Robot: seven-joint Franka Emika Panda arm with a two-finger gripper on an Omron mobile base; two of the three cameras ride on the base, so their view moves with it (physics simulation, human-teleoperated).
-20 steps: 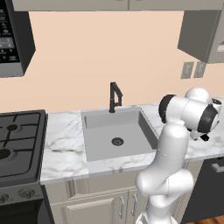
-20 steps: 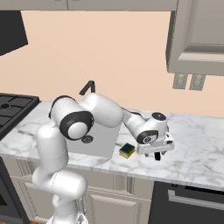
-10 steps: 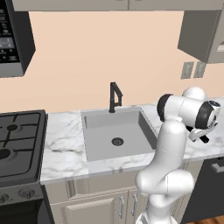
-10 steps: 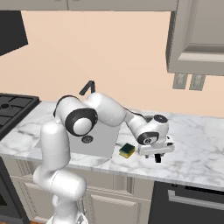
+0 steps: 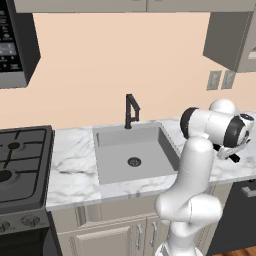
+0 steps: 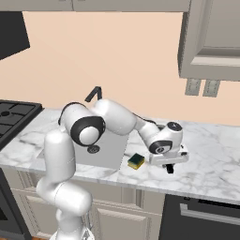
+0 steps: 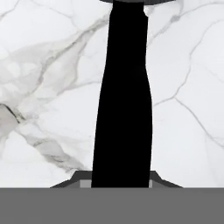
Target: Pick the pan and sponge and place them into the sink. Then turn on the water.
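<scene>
- One sink (image 5: 132, 150) is set into the marble counter (image 5: 75, 165); its basin holds a single round dark drain (image 5: 134, 161).
- One slim black faucet (image 5: 131, 111) stands at the back rim of the sink, with no stream visible at its spout.
- One sponge (image 6: 136, 161), yellow with a dark green layer, lies on the counter just right of the sink's front right corner, outside the basin.
- One pan handle (image 7: 124, 100), straight and black, runs up the middle of the hand view over the white marble; the pan's round body is cut off at the top edge of that view.
- In the right base view the handle's dark end (image 6: 169, 168) pokes out below the robot's hand, on the counter to the right of the sink, beyond the sponge.
- One claw (image 6: 168, 164) sits low over the counter right of the sink, its fingers pressed together onto the pan handle.
- One black stove (image 5: 20, 165) lies left of the sink, separated from it by a strip of counter.
- Two wall outlets (image 5: 220, 80) sit side by side on the wall above and right of the sink.
- One white arm (image 6: 112, 122) reaches across the sink from left to right.
</scene>
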